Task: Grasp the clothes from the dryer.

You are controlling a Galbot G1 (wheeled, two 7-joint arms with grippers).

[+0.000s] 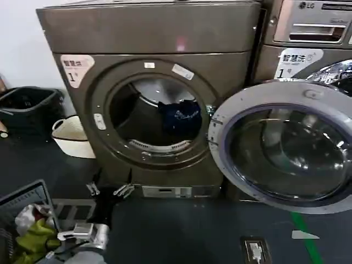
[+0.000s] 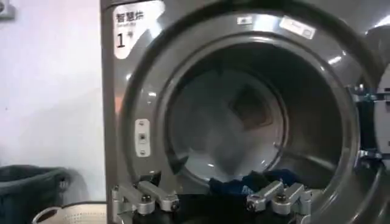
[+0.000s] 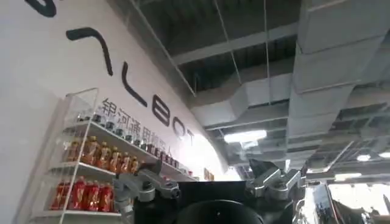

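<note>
Clothes (image 1: 179, 116): dark navy bundle inside the dryer (image 1: 148, 99) drum, toward its right side, resting on the drum floor behind the porthole rim.
Left gripper (image 1: 109, 190): low before the dryer's front, below the porthole's lower-left rim, well apart from the clothes; fingers (image 2: 143, 198) spread wide, nothing between them.
Right gripper (image 3: 210, 185): pointed up toward the ceiling, fingers wide apart, holding nothing.
Door (image 1: 286, 146): swung open to the right.
</note>
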